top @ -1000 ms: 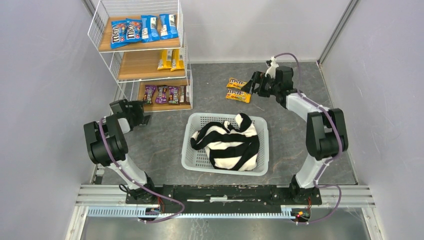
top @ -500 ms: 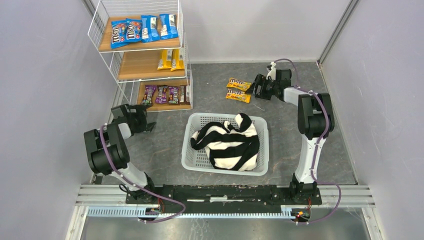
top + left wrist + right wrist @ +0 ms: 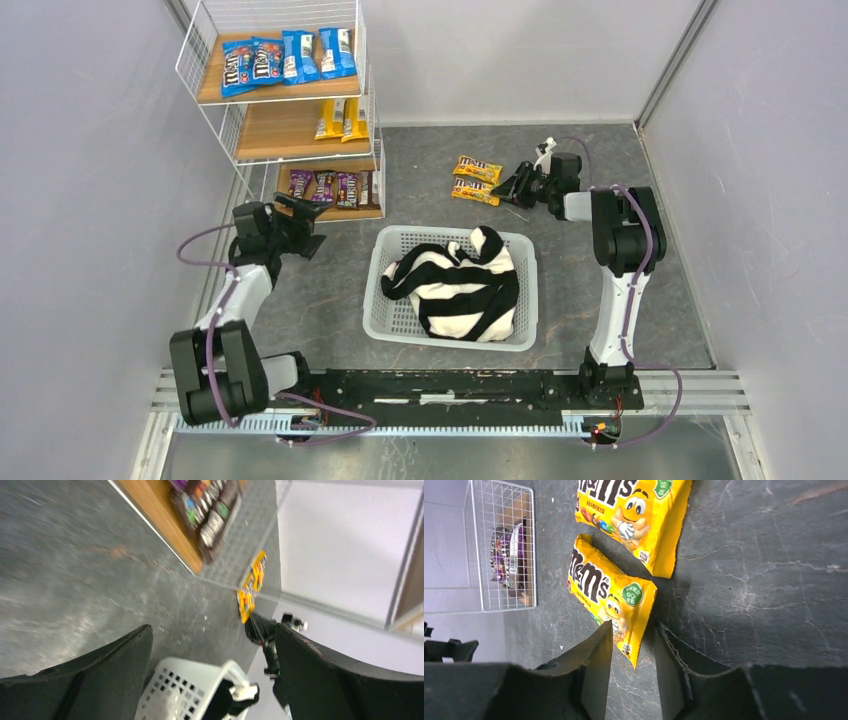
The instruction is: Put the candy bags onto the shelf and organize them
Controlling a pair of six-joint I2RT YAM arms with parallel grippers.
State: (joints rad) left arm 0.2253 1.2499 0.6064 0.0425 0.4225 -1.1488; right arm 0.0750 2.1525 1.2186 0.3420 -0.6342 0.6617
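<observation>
Two yellow candy bags (image 3: 476, 168) (image 3: 473, 191) lie on the dark floor right of the shelf (image 3: 290, 97). My right gripper (image 3: 510, 190) is low beside the nearer bag (image 3: 609, 592). Its jaws have narrowed, and that bag's corner pokes between them with a gap still showing (image 3: 634, 630). The other yellow bag (image 3: 639, 510) lies just beyond. The shelf holds blue bags (image 3: 285, 58) on top, yellow ones (image 3: 340, 118) in the middle and purple-brown ones (image 3: 330, 188) at the bottom. My left gripper (image 3: 310, 225) hangs wide open and empty (image 3: 212, 630) in front of the bottom tier.
A white lattice basket (image 3: 385, 290) with a black-and-white striped cloth (image 3: 460, 285) stands mid-floor between the arms. Grey walls close in on both sides and behind. The shelf's wire side (image 3: 504, 545) shows beyond the yellow bags.
My right gripper has dropped to the floor at the nearer yellow bag and its jaws have narrowed. The left arm has stretched out, carrying its gripper right, in front of the shelf's bottom tier.
</observation>
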